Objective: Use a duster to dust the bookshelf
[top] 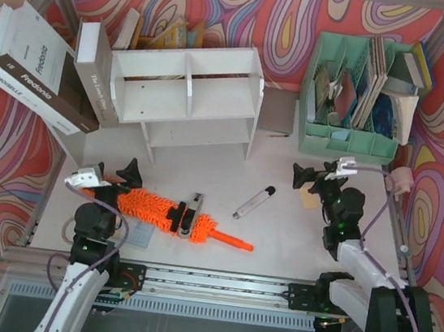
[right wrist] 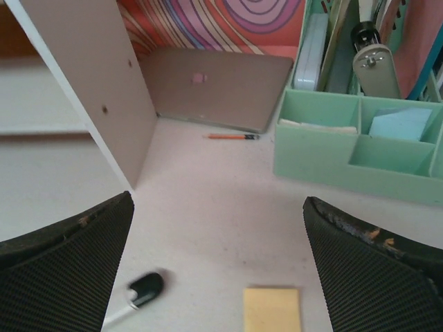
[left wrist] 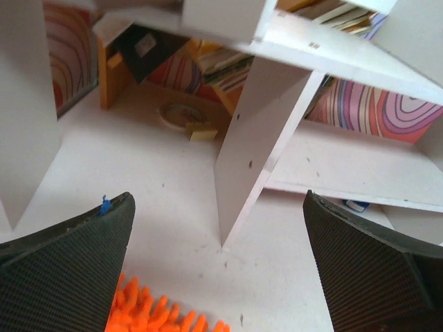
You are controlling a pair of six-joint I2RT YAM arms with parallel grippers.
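Duster lies diagonal on surface: fluffy orange head left, thin handle pointing right; left and right jaws gape, empty.

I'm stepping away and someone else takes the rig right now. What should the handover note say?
Left gripper: open, empty, by the fluffy end of the duster.
Right gripper: open, empty, away from it on the right side.
Duster: lying on the table in front of the bookshelf, handle towards the right arm.
Done: nothing visible; the duster is not picked up.
To do: grasp the duster, wipe the shelves.
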